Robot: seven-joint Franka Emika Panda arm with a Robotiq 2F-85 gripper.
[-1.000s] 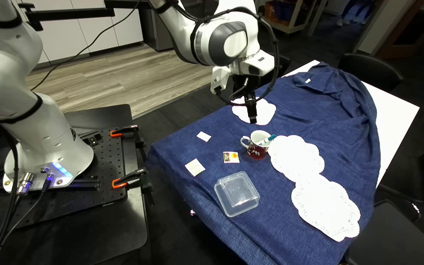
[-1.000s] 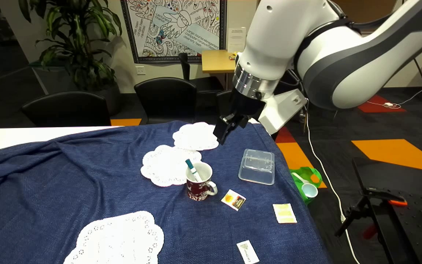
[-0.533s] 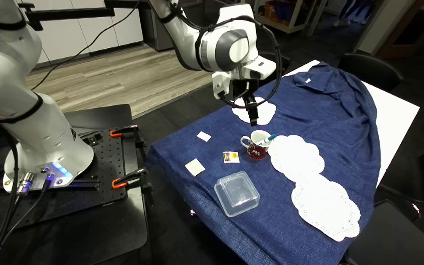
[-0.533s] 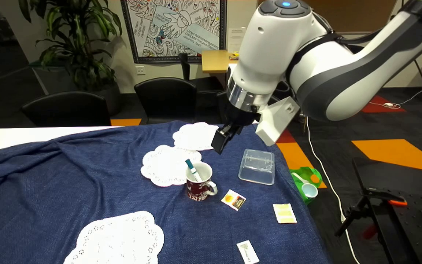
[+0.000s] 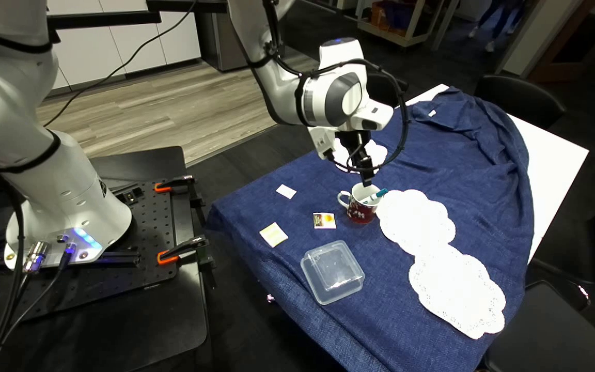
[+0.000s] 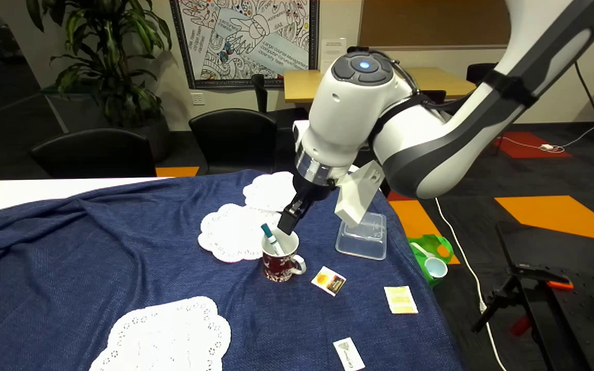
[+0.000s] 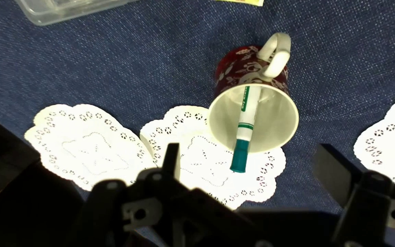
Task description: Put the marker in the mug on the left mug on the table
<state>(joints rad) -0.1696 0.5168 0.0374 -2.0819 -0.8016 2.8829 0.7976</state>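
Observation:
The mug stands upright on the blue-draped table [image 5: 463,150]; it is dark red with white patterns and a white inside, and shows in both exterior views [image 5: 361,213] [image 6: 278,269] and the wrist view [image 7: 235,67]. The marker [image 7: 246,127], white with a teal cap, leans inside the mug with its cap above the rim; it shows in both exterior views [image 5: 379,195] [image 6: 270,236]. My gripper [image 7: 248,154] is open and empty, its fingers wide apart on either side of the cap in the wrist view. In both exterior views the gripper [image 5: 367,181] [image 6: 287,224] is just above the mug's rim.
A clear plastic container [image 5: 332,274] lies near the table edge. White doilies [image 5: 415,219] [image 6: 232,234] lie beside the mug, another [image 6: 173,335] farther off. Small flat packets [image 6: 329,281] [image 6: 400,300] [image 6: 348,354] lie on the mug's handle side.
My gripper has come down and toward the mug, from higher up and off to one side to just above its rim. The mug and marker have not moved.

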